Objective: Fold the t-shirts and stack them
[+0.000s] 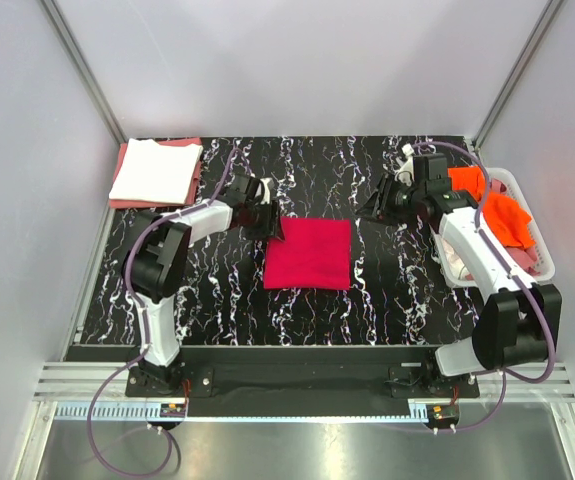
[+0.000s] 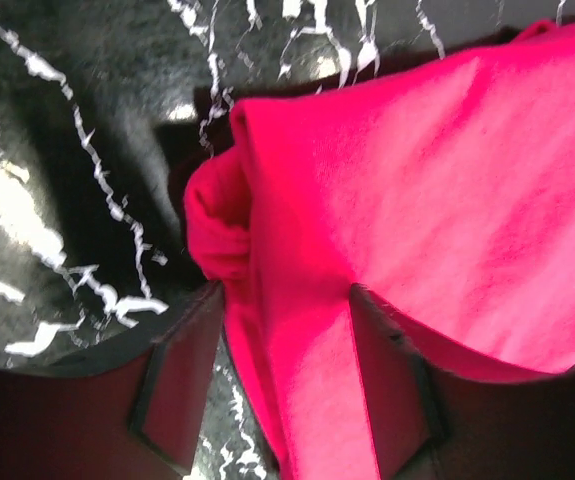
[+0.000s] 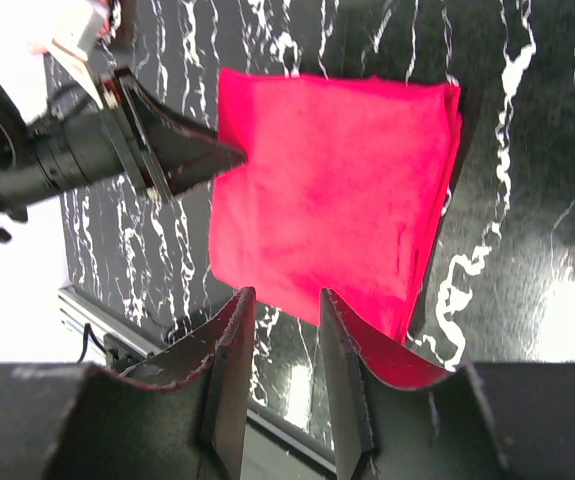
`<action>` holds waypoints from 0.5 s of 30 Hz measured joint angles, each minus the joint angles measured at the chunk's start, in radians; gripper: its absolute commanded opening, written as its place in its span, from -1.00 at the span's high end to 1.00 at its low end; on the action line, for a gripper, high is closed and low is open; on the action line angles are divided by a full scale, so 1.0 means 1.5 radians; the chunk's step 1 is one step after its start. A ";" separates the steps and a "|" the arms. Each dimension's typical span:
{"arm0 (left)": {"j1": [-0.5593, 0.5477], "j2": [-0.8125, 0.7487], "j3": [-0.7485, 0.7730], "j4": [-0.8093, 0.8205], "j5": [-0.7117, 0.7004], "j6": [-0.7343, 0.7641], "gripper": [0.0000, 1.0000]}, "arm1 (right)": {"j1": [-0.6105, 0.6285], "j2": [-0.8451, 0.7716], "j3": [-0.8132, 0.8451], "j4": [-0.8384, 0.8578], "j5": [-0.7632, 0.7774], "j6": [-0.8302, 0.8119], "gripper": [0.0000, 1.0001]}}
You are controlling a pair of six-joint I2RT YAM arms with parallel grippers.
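A crimson-red t-shirt (image 1: 308,254) lies folded into a square in the middle of the black marbled table. My left gripper (image 1: 270,228) is at its far left corner. In the left wrist view the jaws stand open around a bunched fold of the red t-shirt (image 2: 307,330); the cloth lies against the right finger (image 2: 392,385) with a gap at the left finger. My right gripper (image 1: 372,208) hovers off the shirt's far right side. It is open (image 3: 285,300) and empty, with the red t-shirt (image 3: 332,190) beyond its tips.
A folded white t-shirt (image 1: 155,168) lies on a salmon-pink one (image 1: 192,146) at the table's far left corner. A white perforated basket (image 1: 541,243) at the right edge holds bright orange t-shirts (image 1: 502,215). Grey walls enclose the table.
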 measured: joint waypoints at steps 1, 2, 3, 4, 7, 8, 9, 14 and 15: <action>0.001 0.004 0.002 0.006 0.005 -0.002 -0.01 | 0.000 -0.005 -0.007 -0.001 0.000 0.001 0.21; 0.002 0.008 0.004 0.011 0.011 -0.003 0.23 | 0.000 -0.010 -0.014 -0.004 0.000 0.001 0.21; 0.002 0.011 0.005 0.015 0.016 -0.008 0.33 | 0.000 -0.013 -0.017 -0.004 0.000 0.002 0.21; 0.004 0.016 0.005 0.017 0.023 -0.008 0.40 | 0.000 -0.018 -0.020 -0.004 0.000 0.002 0.21; 0.011 0.027 0.011 0.020 0.053 -0.021 0.93 | 0.000 -0.035 -0.031 -0.003 -0.001 0.002 0.21; 0.013 0.031 0.016 0.018 0.063 -0.022 1.00 | 0.000 -0.041 -0.036 -0.003 -0.001 0.002 0.21; 0.016 0.035 0.021 0.016 0.072 -0.023 1.00 | 0.000 -0.047 -0.041 -0.003 -0.002 0.002 0.22; 0.033 0.041 0.056 -0.018 0.118 -0.020 1.00 | 0.000 -0.068 -0.061 -0.004 -0.007 0.004 0.21; 0.036 0.041 0.072 -0.040 0.121 -0.013 1.00 | 0.000 -0.073 -0.063 -0.004 -0.007 0.005 0.21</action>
